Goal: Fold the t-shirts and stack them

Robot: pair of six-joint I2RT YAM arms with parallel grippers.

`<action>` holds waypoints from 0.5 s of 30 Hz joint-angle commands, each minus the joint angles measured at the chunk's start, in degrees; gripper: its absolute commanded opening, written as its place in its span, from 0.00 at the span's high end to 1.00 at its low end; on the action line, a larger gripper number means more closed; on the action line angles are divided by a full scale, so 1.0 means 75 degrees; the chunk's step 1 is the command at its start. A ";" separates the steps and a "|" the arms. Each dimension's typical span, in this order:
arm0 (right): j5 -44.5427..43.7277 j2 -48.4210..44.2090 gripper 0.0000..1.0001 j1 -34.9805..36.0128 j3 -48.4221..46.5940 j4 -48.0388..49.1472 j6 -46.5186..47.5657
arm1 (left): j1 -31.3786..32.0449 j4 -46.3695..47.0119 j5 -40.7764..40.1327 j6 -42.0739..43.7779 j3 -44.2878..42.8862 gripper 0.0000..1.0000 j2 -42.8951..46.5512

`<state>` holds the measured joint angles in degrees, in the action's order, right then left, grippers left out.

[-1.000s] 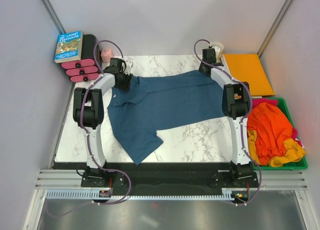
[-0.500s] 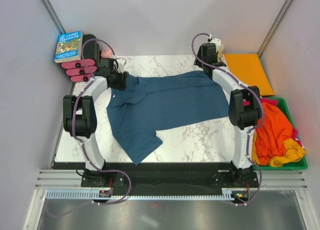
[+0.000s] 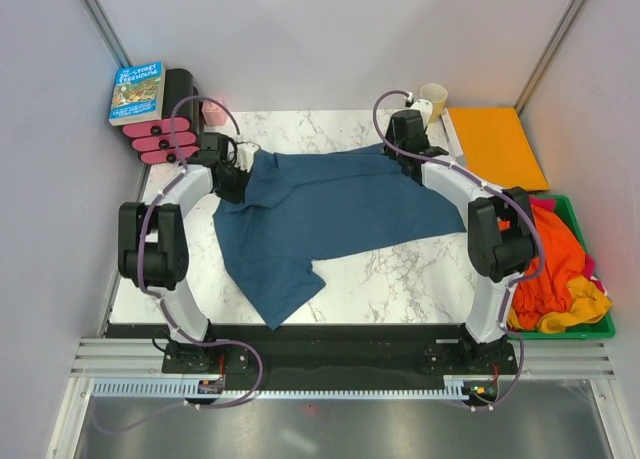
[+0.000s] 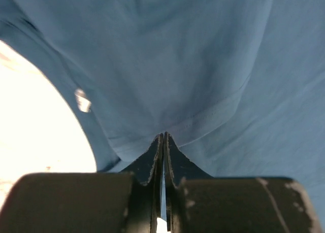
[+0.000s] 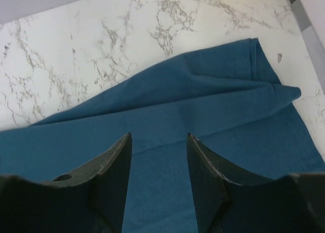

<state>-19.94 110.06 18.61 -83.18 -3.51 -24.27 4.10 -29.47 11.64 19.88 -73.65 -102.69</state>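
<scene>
Our left gripper (image 4: 163,137) is clenched on nothing above the blue shirt (image 3: 330,209), which lies spread across the table (image 3: 400,269). Our right gripper (image 5: 158,141) hangs released over the shirt's far right corner. The other shirts (image 3: 545,264), orange, pink and yellow, sit heaped in the bin (image 3: 575,331).

Right gripper (image 5: 158,139) is hovering with its two dark fingers (image 5: 114,167) spread apart and nothing between them, low over the teal-blue t-shirt (image 5: 203,106). The cloth is lying flat on the white marble table (image 5: 76,55), creasing into long folds and bunching to a pointed corner at right.
</scene>
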 commanded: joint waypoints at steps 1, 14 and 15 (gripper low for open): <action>-0.0282 -0.0577 0.46 0.0155 0.0191 0.0339 -0.0033 | 0.0004 -0.0711 -0.0215 0.0888 -0.0106 0.96 -0.0439; -0.0540 -0.0671 0.46 0.0202 0.0649 0.0351 0.0002 | -0.0463 -0.1098 -0.2336 0.1463 -0.0773 0.97 -0.2126; -0.0552 -0.0659 0.46 0.0202 0.0672 0.0351 -0.0010 | -0.0534 -0.1109 -0.2511 0.1498 -0.0960 0.97 -0.2209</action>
<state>-22.15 107.53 20.08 -79.07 -2.96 -24.23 3.68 -37.06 1.83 26.79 -78.59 -113.36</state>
